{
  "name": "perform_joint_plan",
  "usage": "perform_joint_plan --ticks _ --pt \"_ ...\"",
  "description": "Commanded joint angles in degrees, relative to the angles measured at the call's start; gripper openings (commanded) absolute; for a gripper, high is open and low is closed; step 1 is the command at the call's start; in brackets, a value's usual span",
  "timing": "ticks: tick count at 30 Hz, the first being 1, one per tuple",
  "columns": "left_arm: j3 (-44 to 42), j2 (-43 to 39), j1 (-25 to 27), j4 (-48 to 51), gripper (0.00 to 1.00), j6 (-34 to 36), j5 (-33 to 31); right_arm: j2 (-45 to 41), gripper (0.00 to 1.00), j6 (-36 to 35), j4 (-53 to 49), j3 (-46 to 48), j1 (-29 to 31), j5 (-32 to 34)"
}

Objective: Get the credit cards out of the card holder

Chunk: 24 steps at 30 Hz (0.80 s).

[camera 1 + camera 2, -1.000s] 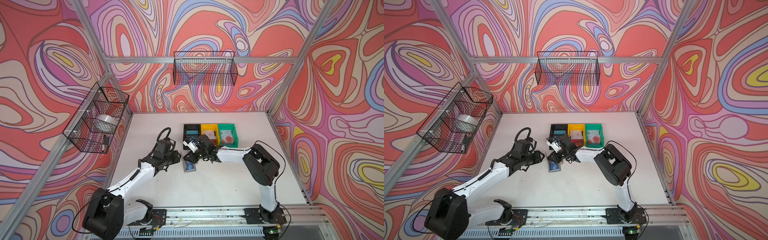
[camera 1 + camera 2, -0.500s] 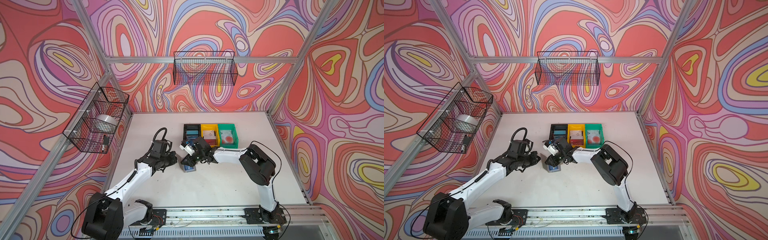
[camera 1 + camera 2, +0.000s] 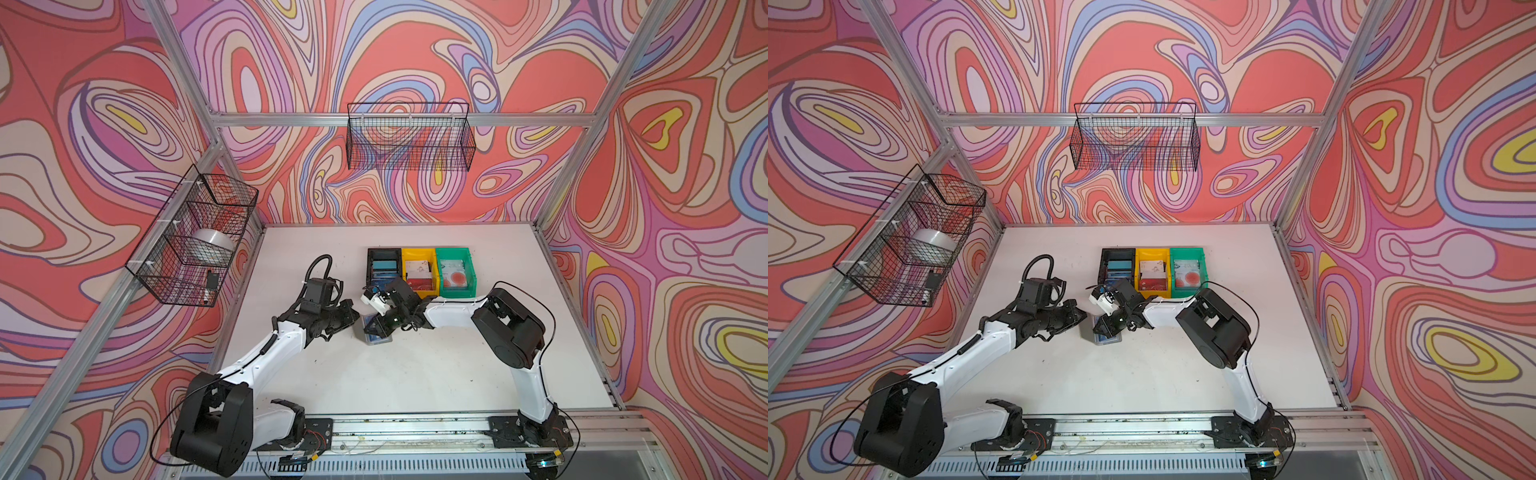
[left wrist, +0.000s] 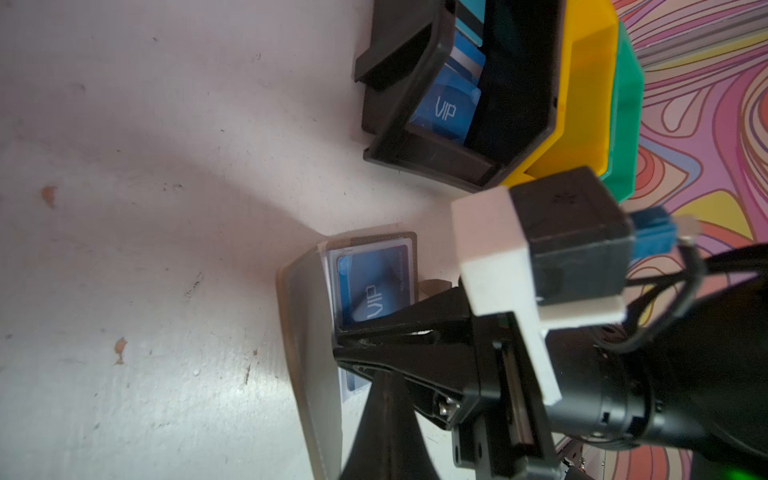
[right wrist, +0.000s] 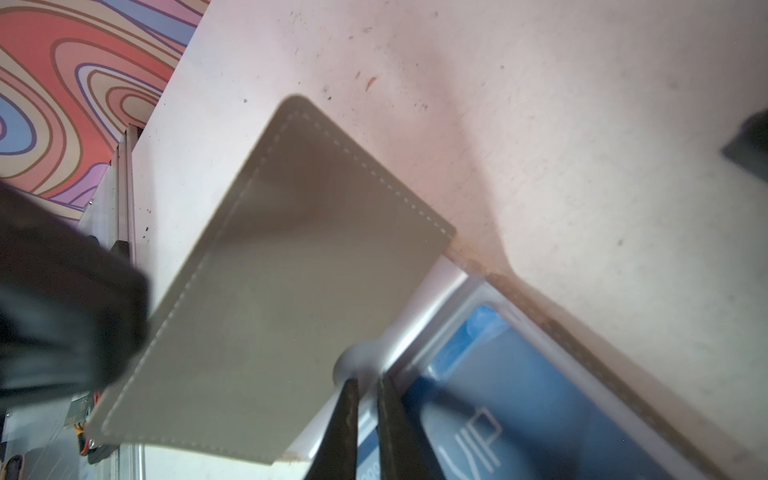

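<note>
Card holder (image 3: 380, 338) lies open mid-table (image 3: 415, 374), just in front of the bins. Its long axis runs from the front rail toward the bins, slightly skewed. The base is flat with the pocket side up. The grey cover (image 5: 291, 291) hinges on the long edge on the left arm's side and is tilted up off the table. A blue card (image 4: 365, 286) sits in the clear pocket, its VIP lettering running along the long axis. Left gripper (image 3: 354, 319) is closed on nothing near the cover's free edge, seen as a dark blur in the right wrist view. Right gripper (image 5: 370, 380) comes in from the bin side with its tips down on the pocket edge over the blue card. Its fingers (image 5: 347, 428) are nearly together with a thin slit left; I can't tell whether they pinch the card or the pocket. Behind the holder, side by side and touching, are three bins. The black bin (image 3: 371, 266) holds blue cards, the yellow bin (image 3: 435, 272) red and white ones, and the green bin (image 3: 471, 274) a whitish card with a red spot.
</note>
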<state>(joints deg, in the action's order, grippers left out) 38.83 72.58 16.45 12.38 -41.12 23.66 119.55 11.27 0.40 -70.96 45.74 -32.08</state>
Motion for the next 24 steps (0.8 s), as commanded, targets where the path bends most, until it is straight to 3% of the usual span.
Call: perform_joint_plan --ticks 1,12,19,24 --pt "-1.1 2.3 -0.1 -4.0 0.0 -2.6 1.4 -4.5 0.13 -0.4 -1.4 2.0 0.2 3.7" --pt "-0.9 11.6 -0.2 -5.3 0.0 -1.5 1.6 -8.2 0.14 -2.0 -5.4 4.1 0.1 10.5" --pt "-3.6 12.9 -0.2 -10.4 0.0 -2.3 4.4 -8.1 0.13 -1.9 -7.0 5.1 0.1 15.9" --pt "-4.5 13.6 -0.2 -12.8 0.22 -3.1 4.5 -7.6 0.13 -2.3 -8.4 4.8 -0.1 18.1"
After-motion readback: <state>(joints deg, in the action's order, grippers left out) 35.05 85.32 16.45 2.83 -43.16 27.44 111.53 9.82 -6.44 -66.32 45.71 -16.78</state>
